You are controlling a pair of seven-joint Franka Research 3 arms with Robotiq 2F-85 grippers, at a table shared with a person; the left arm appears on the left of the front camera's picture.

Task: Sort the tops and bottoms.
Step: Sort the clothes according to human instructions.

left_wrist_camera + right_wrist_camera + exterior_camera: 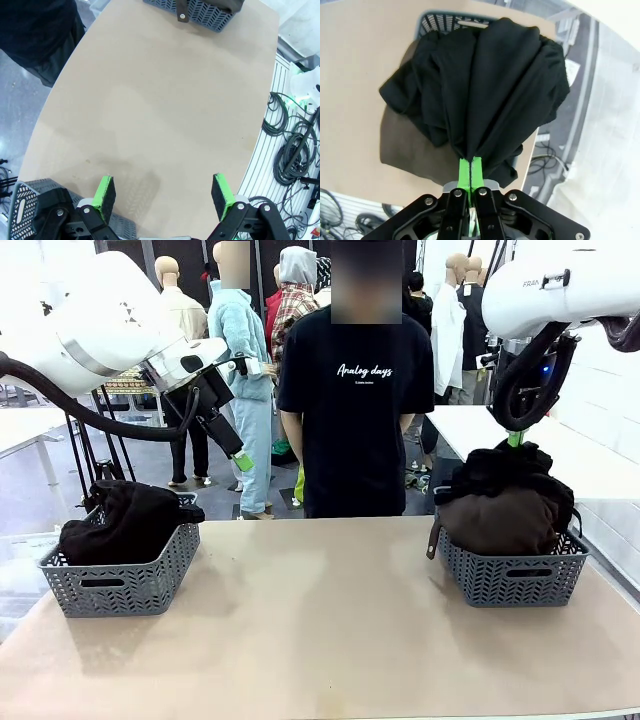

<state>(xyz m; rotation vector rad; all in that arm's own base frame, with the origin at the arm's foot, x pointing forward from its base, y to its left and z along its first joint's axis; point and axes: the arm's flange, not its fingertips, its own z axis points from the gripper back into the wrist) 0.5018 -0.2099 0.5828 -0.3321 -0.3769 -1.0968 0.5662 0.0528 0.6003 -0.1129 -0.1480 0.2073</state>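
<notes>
Right wrist view puts my right gripper nearest of all: its green pads are pressed together on a pinch of the black garment, whose cloth fans out from that pinch in long folds. Beneath it lies the dark brown garment, and past both, the rim of the right basket peeks out against the tan table.

From my left wrist, my left gripper has its fingers spread wide with nothing between them. The green pads hang over bare tabletop, a corner of the left basket sits just below them, and the other basket shows at the far end of the table.

Looking across from the front, the table carries the two grey baskets well apart. The left basket holds a dark garment heaped above its rim. The right basket holds the dark brown garment, with the black garment on top of it, drawn up to my right gripper. My left gripper hangs in the air above and to the right of the left basket. Behind the far edge stands a person in a black T-shirt.
</notes>
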